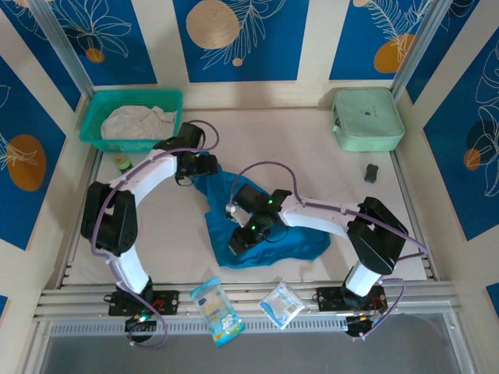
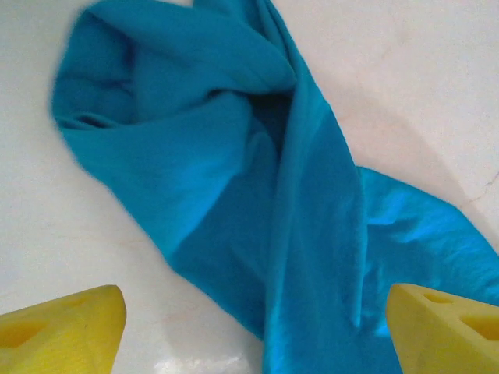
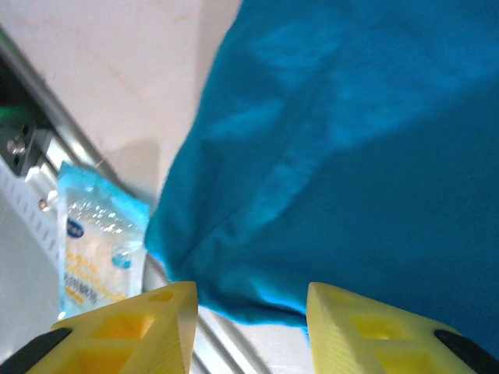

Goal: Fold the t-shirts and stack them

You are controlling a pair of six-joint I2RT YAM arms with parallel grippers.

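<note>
Nearest the bases, the right gripper (image 3: 249,300) hangs low over the 7 o'clock corner of the teal-blue t-shirt (image 1: 273,234), its jaws parted about halfway. The hem lies right at the yellow tips, but nothing looks pinched between them, so I judge it to be holding nothing. A snack packet (image 3: 97,241) lies on the rail near that corner. The shirt itself lies crumpled around the middle of the desk (image 1: 351,140), with a twisted, rope-like bunch running toward 11 o'clock. There the left gripper (image 2: 256,300) hovers above the cloth, jaws spread wide and empty. Farther off, at 10 o'clock, the off-white t-shirt (image 1: 136,121) sits heaped in the basket (image 1: 88,121). The step in hand seems to be spreading the teal shirt flat ahead of any fold; no fold is made and nothing is stacked. The next move probably calls for each pair of jaws to pinch a single layer at opposite ends and draw them apart, untwisting the bunch without dragging cloth off the near edge.
</note>
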